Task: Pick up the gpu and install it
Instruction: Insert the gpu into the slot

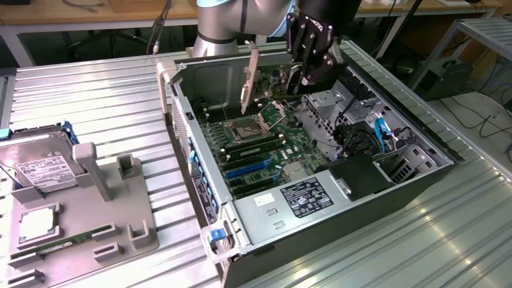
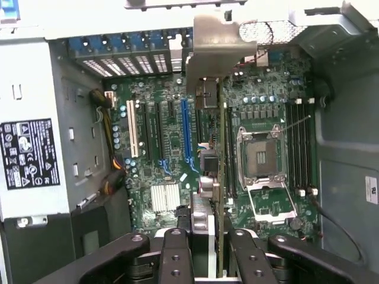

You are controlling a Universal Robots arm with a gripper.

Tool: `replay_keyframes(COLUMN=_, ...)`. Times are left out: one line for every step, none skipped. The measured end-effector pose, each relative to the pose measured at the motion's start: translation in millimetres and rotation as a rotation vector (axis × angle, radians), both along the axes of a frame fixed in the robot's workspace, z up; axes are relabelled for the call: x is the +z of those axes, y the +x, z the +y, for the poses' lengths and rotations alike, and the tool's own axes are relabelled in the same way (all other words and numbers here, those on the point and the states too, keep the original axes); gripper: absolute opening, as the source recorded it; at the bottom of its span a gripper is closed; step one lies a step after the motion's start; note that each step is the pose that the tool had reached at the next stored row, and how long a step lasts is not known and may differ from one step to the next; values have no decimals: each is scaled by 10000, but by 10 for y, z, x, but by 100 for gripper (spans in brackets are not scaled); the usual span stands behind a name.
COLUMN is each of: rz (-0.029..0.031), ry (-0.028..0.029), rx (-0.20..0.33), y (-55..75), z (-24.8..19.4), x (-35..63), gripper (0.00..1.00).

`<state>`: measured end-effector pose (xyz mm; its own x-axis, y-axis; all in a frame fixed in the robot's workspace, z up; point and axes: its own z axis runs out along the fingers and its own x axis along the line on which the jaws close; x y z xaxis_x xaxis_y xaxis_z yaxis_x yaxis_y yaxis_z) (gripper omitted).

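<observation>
Across the ribbed metal surface (image 1: pixel 104 81), reaching in from the exterior view's far side of the open case (image 1: pixel 360 207), with the tool (image 2: pixel 208 236) angled down over the opening. Clamped firmly on the gpu (image 1: pixel 250 81), carrying it edge-on to the wrist view, raised above the motherboard (image 1: pixel 296 139) and slots.

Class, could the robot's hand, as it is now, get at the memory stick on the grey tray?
Probably not directly: the hand already grips the gpu, above the open computer case, away from the tray.
</observation>
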<state>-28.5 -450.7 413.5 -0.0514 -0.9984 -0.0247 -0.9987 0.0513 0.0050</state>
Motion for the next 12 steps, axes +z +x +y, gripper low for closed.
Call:
replay_keyframes(rz=0, ry=1, rx=118, y=1, z=0, x=0, gripper=29)
replay_keyframes(rz=0, ry=0, rx=150, y=1, z=0, x=0, gripper=29)
replay_keyframes(rz=1, ry=1, rx=168, y=1, z=0, x=0, gripper=29)
replay_keyframes(rz=0, ry=1, rx=192, y=2, z=0, x=-1, gripper=29)
replay_keyframes(rz=0, ry=2, rx=283, y=2, z=1, x=-3, gripper=29)
replay_keyframes(rz=0, ry=1, rx=453, y=2, z=1, x=-5, gripper=29)
replay_keyframes(rz=1, ry=-1, rx=732, y=2, z=0, x=-7, gripper=29)
replay_keyframes(rz=1, ry=-1, rx=779, y=2, z=0, x=-8, gripper=29)
replay_keyframes(rz=1, ry=-1, rx=799, y=2, z=0, x=-8, gripper=29)
replay_keyframes(rz=1, ry=0, rx=799, y=2, z=0, x=-8, gripper=29)
replay_keyframes(rz=1, ry=0, rx=800, y=2, z=0, x=-9, gripper=29)
replay_keyframes(rz=1, ry=0, rx=799, y=2, z=0, x=-9, gripper=29)
